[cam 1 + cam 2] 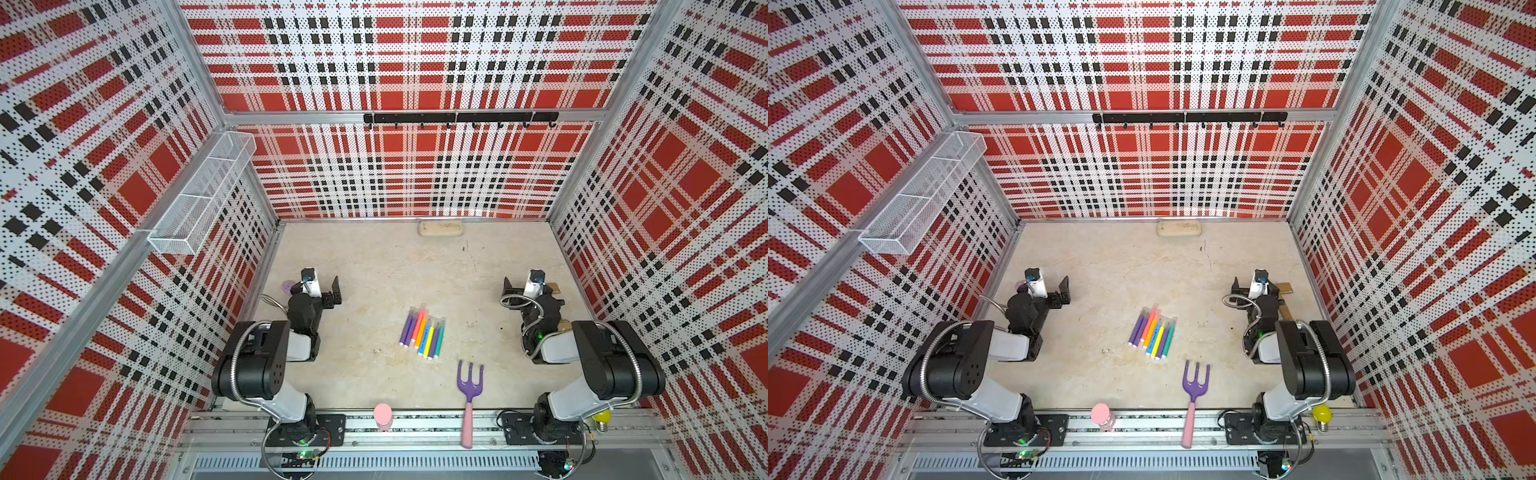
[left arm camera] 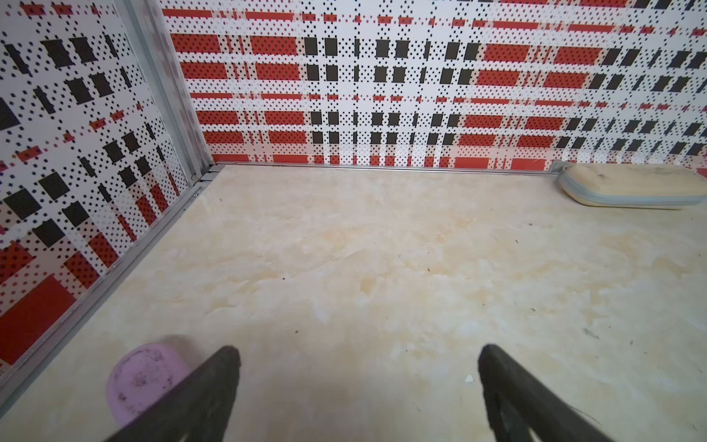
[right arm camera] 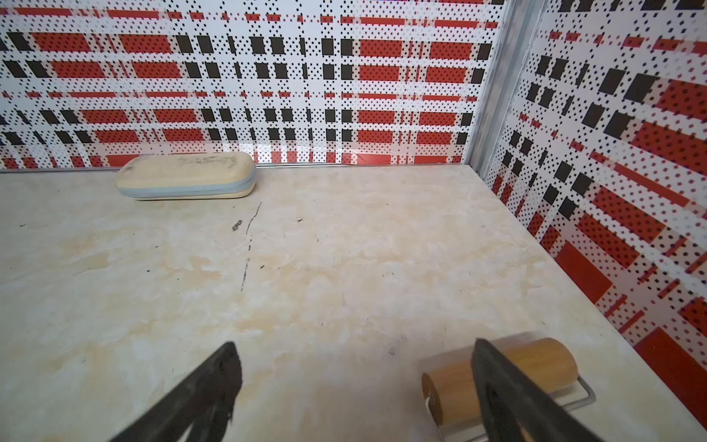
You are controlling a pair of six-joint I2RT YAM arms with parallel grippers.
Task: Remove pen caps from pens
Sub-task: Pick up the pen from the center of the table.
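Several pens (image 1: pixel 422 332) (image 1: pixel 1152 332) lie side by side on the beige tabletop, just right of centre: purple, pink-red, orange, yellow, blue and teal barrels. Faint clear pen caps (image 1: pixel 441 321) sit on their far ends. My left gripper (image 1: pixel 316 286) (image 1: pixel 1043 286) hovers low at the table's left, well away from the pens, and in the left wrist view it (image 2: pixel 359 354) is open over bare table. My right gripper (image 1: pixel 531 286) (image 1: pixel 1258 286) stands to the right of the pens, and the right wrist view shows it (image 3: pixel 356 348) open and empty. Neither wrist view shows the pens.
A purple garden fork (image 1: pixel 469 380) with a pink handle lies near the front edge, with a pink bottle (image 1: pixel 382 415) and a yellow bulb (image 1: pixel 601 417) on the front rail. A beige case (image 1: pixel 440 228) lies by the back wall. A purple lid (image 2: pixel 141 379) sits beside the left fingers and a wooden roller (image 3: pixel 516 367) behind one right finger.
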